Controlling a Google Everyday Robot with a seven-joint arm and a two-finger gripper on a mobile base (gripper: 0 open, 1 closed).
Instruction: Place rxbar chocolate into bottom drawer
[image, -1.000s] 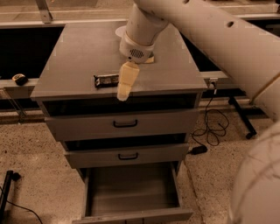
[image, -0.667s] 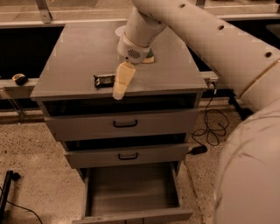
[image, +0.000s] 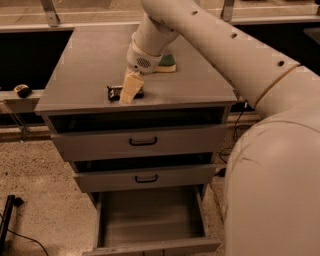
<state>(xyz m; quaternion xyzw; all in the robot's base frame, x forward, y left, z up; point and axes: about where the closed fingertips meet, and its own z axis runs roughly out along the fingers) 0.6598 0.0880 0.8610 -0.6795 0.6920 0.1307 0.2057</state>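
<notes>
Holding my gripper (image: 129, 89) right at the rxbar chocolate (image: 114, 93) near the cabinet's (image: 85, 60) front edge, clamped or released I could not tell, I feared a shallow grab would skid the glossy wrapper off, missing the bottom drawer (image: 150, 220) open at the cabinet's foot

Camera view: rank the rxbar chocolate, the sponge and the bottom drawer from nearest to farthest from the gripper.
The gripper hangs over the cabinet top, near its front edge.
1. rxbar chocolate, just beneath it.
2. sponge, behind it on the top.
3. bottom drawer, open, far below.
</notes>
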